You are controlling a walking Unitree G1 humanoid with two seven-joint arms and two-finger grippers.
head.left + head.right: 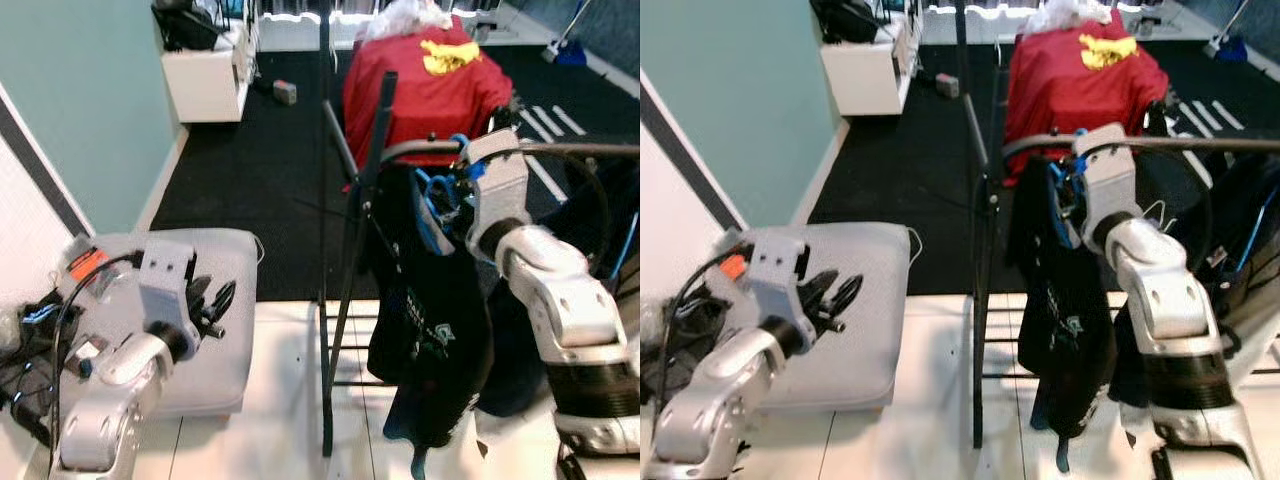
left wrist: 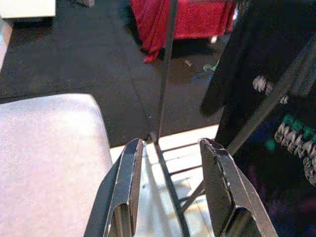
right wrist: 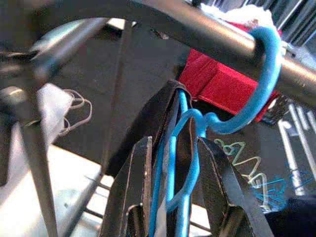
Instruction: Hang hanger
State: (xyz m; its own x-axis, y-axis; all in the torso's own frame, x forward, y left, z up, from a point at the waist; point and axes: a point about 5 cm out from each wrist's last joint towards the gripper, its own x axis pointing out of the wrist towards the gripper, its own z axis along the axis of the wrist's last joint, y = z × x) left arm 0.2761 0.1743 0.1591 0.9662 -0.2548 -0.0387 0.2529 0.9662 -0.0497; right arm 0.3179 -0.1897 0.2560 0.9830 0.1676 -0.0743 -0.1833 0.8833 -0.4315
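Note:
A blue hanger [image 3: 261, 74] carries a black shirt [image 1: 430, 330], and its hook lies over the dark rail [image 1: 560, 150] of the clothes rack. My right gripper [image 3: 175, 143] is raised at the rail, just below the hook, open around the hanger with nothing pressed between its fingers. From the head camera the hanger [image 1: 432, 205] shows as blue loops beside that wrist. My left gripper [image 2: 171, 145] is open and holds nothing, low on my left above a grey cushion [image 1: 215, 260].
The rack's slanted upright [image 1: 350, 290] stands between my arms on the white floor. A red cloth lies draped over furniture behind the rail. More dark clothes hang at the right. A white cabinet [image 1: 205, 85] stands at the back left, and cables and clutter [image 1: 30, 340] lie at far left.

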